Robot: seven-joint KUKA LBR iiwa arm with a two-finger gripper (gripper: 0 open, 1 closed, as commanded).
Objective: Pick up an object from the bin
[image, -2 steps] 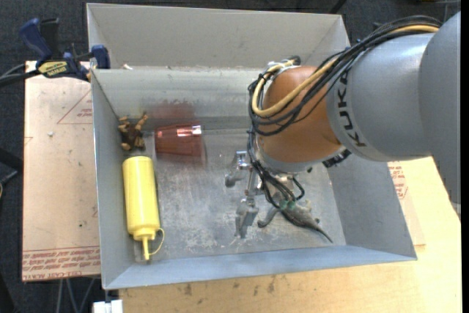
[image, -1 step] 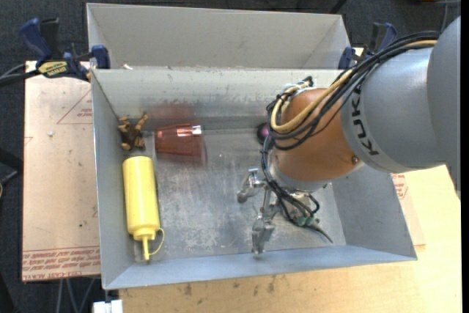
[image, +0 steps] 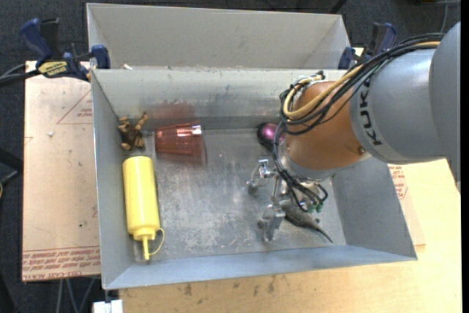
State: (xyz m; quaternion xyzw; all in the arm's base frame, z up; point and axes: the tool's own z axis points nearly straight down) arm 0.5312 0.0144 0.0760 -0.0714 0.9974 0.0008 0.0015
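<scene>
My gripper (image: 264, 200) hangs low over the bin floor right of the middle. Its two metal fingers stand apart, open, with only bare floor between them. A dark, long-tailed toy animal (image: 311, 222) lies just to the right of the fingers, partly under the wrist. Behind the gripper, against the back wall, a small magenta ball (image: 267, 133) peeks out beside the arm's cover.
A yellow squeeze bottle (image: 141, 198) lies along the left wall, nozzle toward the front. A translucent red cup (image: 179, 141) lies on its side at the back, with a small brown figure (image: 132, 131) in the back left corner. The arm covers the bin's right side.
</scene>
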